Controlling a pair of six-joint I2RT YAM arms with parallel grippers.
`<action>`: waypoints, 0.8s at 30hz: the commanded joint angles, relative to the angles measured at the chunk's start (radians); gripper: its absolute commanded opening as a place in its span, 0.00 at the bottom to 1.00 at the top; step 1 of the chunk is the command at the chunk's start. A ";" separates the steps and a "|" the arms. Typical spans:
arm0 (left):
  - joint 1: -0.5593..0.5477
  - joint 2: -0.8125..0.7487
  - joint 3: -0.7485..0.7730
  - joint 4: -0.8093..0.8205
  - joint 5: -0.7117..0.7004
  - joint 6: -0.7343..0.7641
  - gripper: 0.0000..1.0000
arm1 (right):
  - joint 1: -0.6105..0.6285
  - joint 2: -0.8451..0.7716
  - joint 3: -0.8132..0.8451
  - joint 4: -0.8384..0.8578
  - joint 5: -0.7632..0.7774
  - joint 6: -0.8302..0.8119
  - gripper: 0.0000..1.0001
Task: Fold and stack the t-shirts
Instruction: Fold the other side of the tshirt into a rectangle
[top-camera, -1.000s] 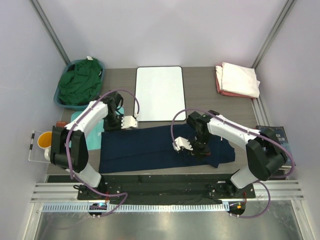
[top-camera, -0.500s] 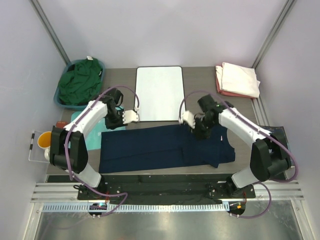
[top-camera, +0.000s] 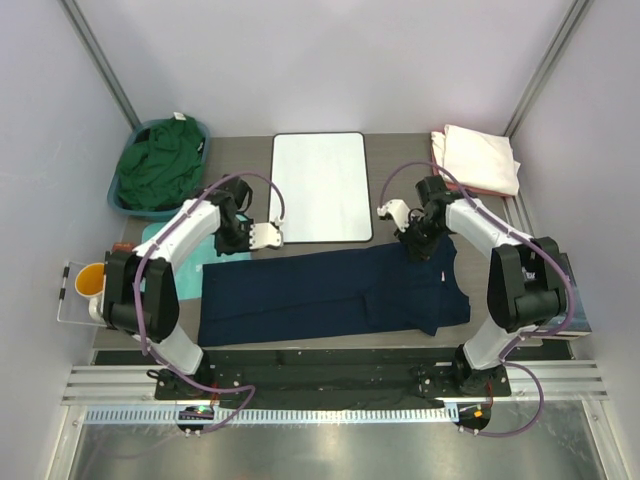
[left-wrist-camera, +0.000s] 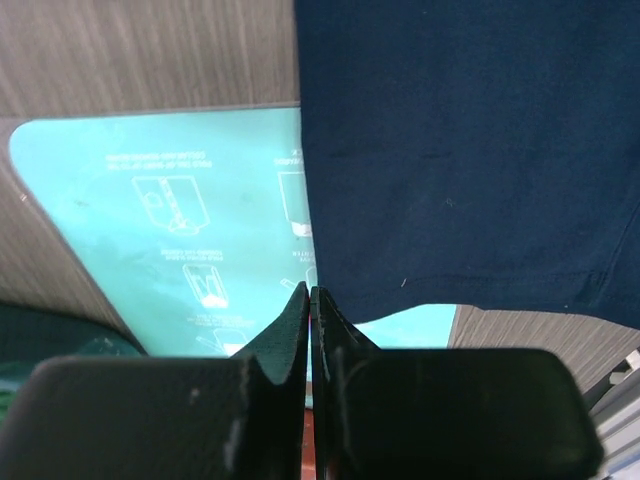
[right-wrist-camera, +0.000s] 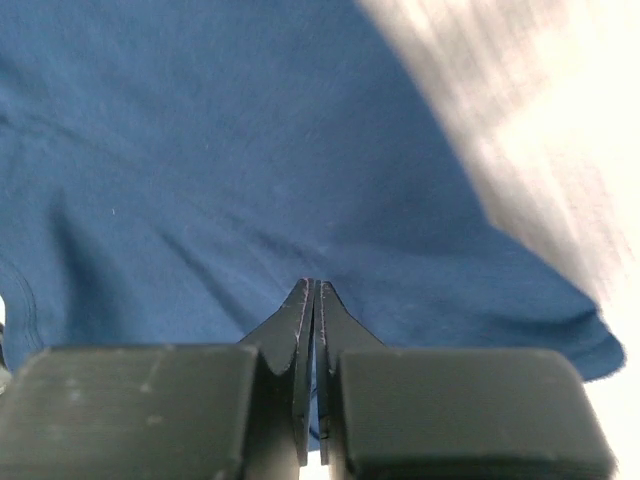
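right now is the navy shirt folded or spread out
Spread: navy shirt lies flat in a long strip; whether doubled over, cannot tell.

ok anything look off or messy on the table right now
The navy shirt overlaps the teal mat at its left corner, and its right end is ragged, not squared. The green shirt sits crumpled in the blue bin, unfolded. Nothing looks spilled or damaged.
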 joint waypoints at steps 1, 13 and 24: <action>-0.010 0.054 0.022 -0.030 -0.002 0.047 0.00 | 0.005 0.019 0.014 -0.054 0.051 -0.055 0.10; -0.019 0.079 -0.016 0.013 -0.058 0.121 0.56 | -0.032 0.123 0.253 -0.073 0.088 -0.245 0.53; -0.013 0.182 0.011 -0.007 -0.060 0.122 0.64 | -0.064 0.407 0.605 -0.387 0.054 -0.645 0.56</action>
